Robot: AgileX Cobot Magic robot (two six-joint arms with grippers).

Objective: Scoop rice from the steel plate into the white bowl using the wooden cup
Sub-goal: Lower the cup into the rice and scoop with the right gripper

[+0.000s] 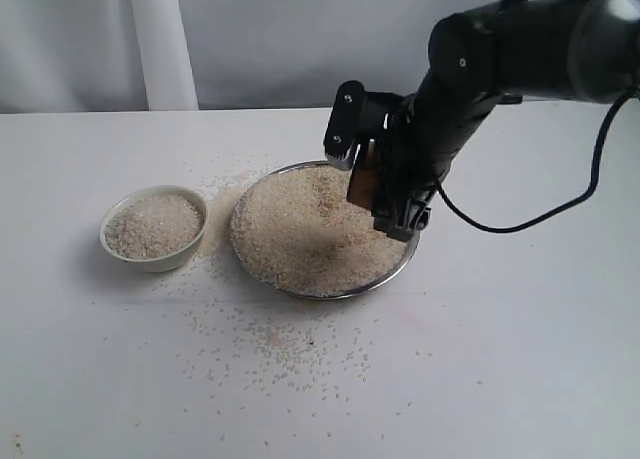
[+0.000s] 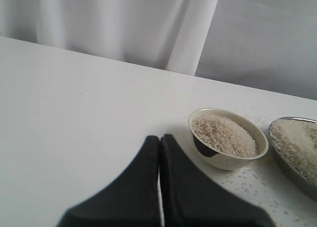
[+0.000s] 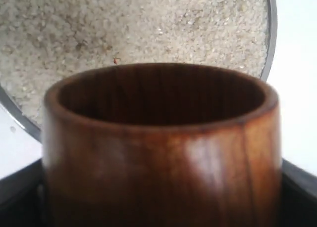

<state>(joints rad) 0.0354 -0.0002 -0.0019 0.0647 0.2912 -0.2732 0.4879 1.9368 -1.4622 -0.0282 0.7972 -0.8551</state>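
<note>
Holding rice: one plate, one bowl

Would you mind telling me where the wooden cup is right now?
In the exterior view the wooden cup sits in the right gripper over the steel plate's right side, right of the white bowl.
</note>
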